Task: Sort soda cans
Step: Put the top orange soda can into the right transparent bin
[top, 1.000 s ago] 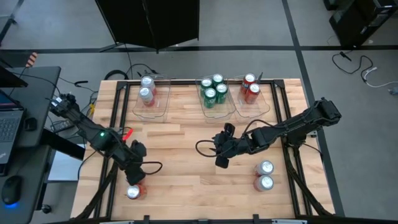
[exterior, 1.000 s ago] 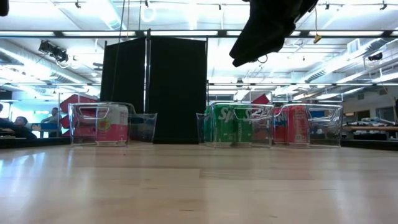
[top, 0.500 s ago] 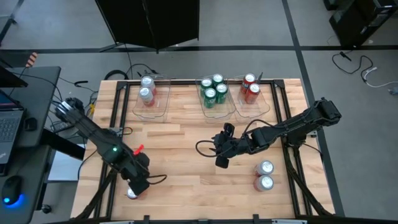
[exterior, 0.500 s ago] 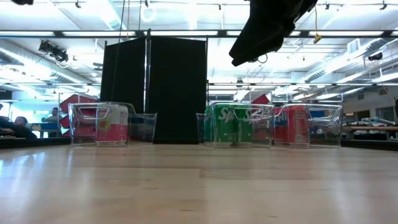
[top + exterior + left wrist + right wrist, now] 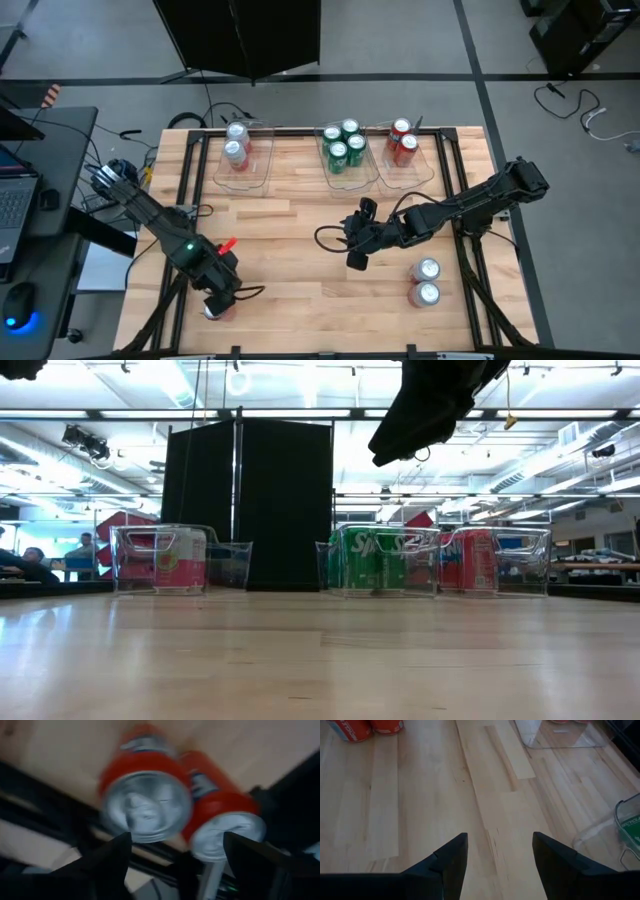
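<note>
while the left gripper (image 5: 218,296) hangs over the lower left corner of the table (image 5: 300,240) in the high view, its fingers (image 5: 107,862) stand apart, nothing between them. left wrist view: two red cans (image 5: 145,802) stand upright and touching directly below, silver tops up, the nearer one left of centre between the open fingers. judgement: the spread suits a descent around that can, and the tight pairing may let a finger nudge its neighbour.

right gripper (image 5: 355,250) hovers at mid-table, fingers (image 5: 445,862) parted over bare wood, holding nothing; it looks parked.

bins line the upper edge of the high view: left bin (image 5: 243,170) with two white cans (image 5: 236,141), middle bin (image 5: 350,170) with four green cans (image 5: 343,142), right bin (image 5: 415,165) with two red ones (image 5: 402,140). grouping by colour explains the layout. two more silver-topped cans (image 5: 425,281) stand loose at lower right; body colour not readable from above.

judgement: task partly done; the red pair at lower left belongs in the right bin, well apart from it.
</note>
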